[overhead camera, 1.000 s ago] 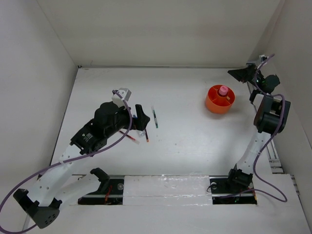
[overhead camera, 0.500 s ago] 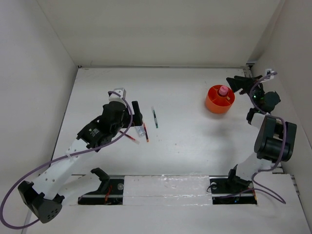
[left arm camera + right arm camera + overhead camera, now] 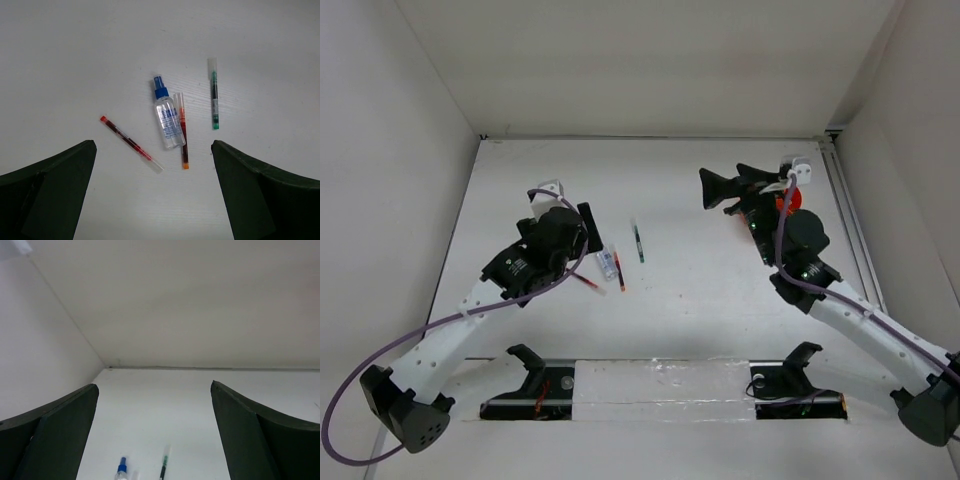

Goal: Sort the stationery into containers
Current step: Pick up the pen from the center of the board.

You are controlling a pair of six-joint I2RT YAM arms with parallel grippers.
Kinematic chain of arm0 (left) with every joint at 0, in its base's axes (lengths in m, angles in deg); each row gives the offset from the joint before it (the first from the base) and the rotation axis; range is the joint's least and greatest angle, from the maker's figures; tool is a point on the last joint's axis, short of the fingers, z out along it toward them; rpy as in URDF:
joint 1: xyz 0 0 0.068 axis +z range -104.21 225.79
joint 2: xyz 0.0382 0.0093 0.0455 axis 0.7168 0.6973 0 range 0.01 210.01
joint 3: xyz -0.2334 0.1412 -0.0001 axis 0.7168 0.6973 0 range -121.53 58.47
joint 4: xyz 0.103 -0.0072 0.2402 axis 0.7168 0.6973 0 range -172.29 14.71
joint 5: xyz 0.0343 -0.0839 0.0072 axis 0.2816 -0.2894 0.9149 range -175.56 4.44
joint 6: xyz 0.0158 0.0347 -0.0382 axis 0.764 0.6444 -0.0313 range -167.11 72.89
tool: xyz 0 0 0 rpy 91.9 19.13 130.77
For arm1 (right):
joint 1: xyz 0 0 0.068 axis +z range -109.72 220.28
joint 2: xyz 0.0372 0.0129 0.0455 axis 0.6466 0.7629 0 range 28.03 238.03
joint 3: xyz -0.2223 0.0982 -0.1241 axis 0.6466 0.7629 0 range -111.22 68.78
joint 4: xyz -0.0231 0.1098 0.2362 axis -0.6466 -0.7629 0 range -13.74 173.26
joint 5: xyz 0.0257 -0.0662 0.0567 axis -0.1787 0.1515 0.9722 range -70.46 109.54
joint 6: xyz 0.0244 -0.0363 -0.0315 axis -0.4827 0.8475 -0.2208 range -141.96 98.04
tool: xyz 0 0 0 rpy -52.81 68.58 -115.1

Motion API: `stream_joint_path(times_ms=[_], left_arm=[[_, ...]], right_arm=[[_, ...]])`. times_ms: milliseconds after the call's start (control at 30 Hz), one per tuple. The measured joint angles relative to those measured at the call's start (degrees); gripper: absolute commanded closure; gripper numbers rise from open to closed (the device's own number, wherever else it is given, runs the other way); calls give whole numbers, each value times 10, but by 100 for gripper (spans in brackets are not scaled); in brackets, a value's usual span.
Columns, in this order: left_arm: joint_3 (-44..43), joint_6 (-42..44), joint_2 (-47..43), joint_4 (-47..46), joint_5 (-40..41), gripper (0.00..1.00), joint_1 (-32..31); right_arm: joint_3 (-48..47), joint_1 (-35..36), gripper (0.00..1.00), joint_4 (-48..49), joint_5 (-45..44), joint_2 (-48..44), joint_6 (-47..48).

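On the white table lie a clear blue-capped bottle (image 3: 169, 121) (image 3: 608, 264) and a thin red pen (image 3: 182, 131) (image 3: 619, 272) touching its side. A second red pen (image 3: 131, 144) (image 3: 585, 282) lies to their left, and a dark green pen (image 3: 214, 93) (image 3: 638, 243) to their right. My left gripper (image 3: 152, 150) (image 3: 592, 235) hovers open above this group, holding nothing. My right gripper (image 3: 153, 385) (image 3: 732, 182) is open and empty, up in the air and pointing left; the bottle (image 3: 121, 469) and green pen (image 3: 163, 465) show low in its view. The orange container (image 3: 790, 197) is mostly hidden behind the right arm.
White walls (image 3: 390, 150) close in the table on the left, back and right. A metal rail (image 3: 660, 385) with both arm bases runs along the near edge. A purple cable (image 3: 380, 355) loops beside the left arm.
The right arm has swung from the right wall leftward over the orange container, which it now covers. The left gripper has drawn back slightly to the left, uncovering the bottle.
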Motion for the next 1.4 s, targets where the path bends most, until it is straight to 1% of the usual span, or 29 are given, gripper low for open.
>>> stream_joint_path(times_ms=[67, 133, 200, 233, 300, 433, 533, 633, 800, 900, 967, 1000, 1167, 1233, 1300, 1400], left_arm=[[-5, -6, 10, 6, 10, 0, 0], [-9, -11, 19, 11, 15, 0, 0], [-9, -14, 22, 15, 19, 0, 0], [-10, -15, 22, 18, 23, 0, 0], [-10, -18, 19, 20, 28, 0, 0], [-11, -31, 5, 32, 42, 0, 0], [-12, -42, -7, 37, 50, 0, 0], [-12, -49, -10, 43, 57, 0, 0], [-16, -63, 2, 58, 72, 0, 0], [-23, -71, 20, 66, 80, 0, 3], [-23, -73, 30, 65, 68, 0, 24], [-23, -71, 33, 64, 56, 0, 43], [-23, -52, 37, 38, -13, 0, 171], [-23, -47, 38, 31, -25, 0, 190], [-23, -43, 44, 27, -37, 0, 192], [-23, -40, 65, 27, -46, 0, 192]], right_arm=[[-41, 54, 0, -51, -86, 6, 23], [-59, 97, 0, -94, -151, 17, 35], [-60, 124, 0, -134, -189, 23, 40], [-59, 131, 0, -151, -194, 24, 43], [-53, 134, 0, -171, -191, 20, 47], [-32, 133, 0, -176, -151, -7, 48], [-32, 134, 0, -183, -126, -13, 48], [-37, 138, 0, -214, -109, -13, 46], [-38, 142, 0, -256, -70, -29, 40], [-38, 142, 0, -266, -64, -51, 38], [-40, 145, 0, -273, -68, -56, 37], [-43, 146, 0, -278, -68, -53, 37], [-56, 150, 0, -299, -70, -4, 35], [-58, 152, 0, -309, -69, 21, 34], [-58, 153, 0, -320, -69, 43, 30], [-68, 153, 3, -335, -67, 80, 23]])
